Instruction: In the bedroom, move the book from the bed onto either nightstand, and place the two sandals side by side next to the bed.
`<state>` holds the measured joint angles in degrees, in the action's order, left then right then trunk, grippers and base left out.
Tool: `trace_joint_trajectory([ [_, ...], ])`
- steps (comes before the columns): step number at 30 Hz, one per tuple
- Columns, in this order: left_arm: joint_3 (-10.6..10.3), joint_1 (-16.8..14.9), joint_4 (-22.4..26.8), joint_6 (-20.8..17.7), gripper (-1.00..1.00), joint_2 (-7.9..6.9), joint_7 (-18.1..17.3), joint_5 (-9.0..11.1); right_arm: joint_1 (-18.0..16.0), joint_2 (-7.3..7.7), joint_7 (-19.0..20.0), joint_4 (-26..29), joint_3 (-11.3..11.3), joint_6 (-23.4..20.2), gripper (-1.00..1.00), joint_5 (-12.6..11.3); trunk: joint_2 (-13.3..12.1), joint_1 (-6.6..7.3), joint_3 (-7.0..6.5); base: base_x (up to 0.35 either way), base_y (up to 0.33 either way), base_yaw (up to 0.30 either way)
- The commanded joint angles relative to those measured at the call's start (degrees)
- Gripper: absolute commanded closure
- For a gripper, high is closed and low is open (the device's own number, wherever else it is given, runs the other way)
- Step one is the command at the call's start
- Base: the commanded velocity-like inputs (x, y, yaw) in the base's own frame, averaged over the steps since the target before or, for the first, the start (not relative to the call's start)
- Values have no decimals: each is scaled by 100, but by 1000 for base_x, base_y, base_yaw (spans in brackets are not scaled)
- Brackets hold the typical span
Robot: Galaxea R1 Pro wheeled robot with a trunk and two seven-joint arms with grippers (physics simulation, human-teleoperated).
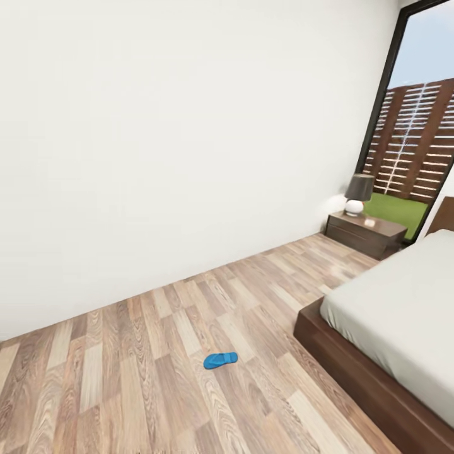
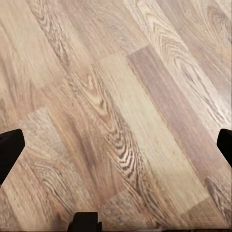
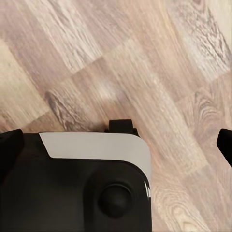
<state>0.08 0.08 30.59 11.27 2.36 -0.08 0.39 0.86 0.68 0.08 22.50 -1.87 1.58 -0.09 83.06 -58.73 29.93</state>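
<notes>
In the left wrist view, the left gripper [image 2: 116, 145] is spread wide: one dark fingertip [image 2: 8, 150] stands at one border of the picture and the other at the opposite border. Between them there is only the wood-plank floor [image 2: 121, 96]; the fingers hold nothing and touch nothing. In the right wrist view, the right gripper [image 3: 116, 145] is spread wide in the same way, with one fingertip [image 3: 9, 145] at each border and nothing grasped. Between and beyond these fingers a black and light-grey part of the robot's base [image 3: 87, 179] covers some of the floor, with a round black knob on it.

No brand, label or writing can be read in any picture.

The head view gives the room, which the wrist views do not. One bright-blue sandal [image 1: 220, 360] lies flat on the floor [image 1: 126, 366], alone, near the corner of the bed [image 1: 391, 315] but apart from it. The bed has a light-grey mattress on a dark-brown frame. Beyond it, against the white wall [image 1: 189, 126], stands the nightstand [image 1: 364, 234], with a lamp [image 1: 358, 194] with a dark shade and a white base on its top. Behind the nightstand is a tall black-framed window [image 1: 410, 126], and through it a wooden slat fence and grass are seen.
</notes>
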Motion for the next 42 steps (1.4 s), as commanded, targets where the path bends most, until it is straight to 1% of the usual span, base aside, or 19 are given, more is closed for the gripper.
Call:
trace_joint_trajectory([
  [1,1,1,-23,11,-100,1,-1,3,5,0,1,9,-15,9,-100,-1,2,0,6,0,0,275],
  [42,1,1,-71,13,-100,1,-1,5,7,-3,1,9,-15,8,-100,0,2,0,124,0,0,275],
])
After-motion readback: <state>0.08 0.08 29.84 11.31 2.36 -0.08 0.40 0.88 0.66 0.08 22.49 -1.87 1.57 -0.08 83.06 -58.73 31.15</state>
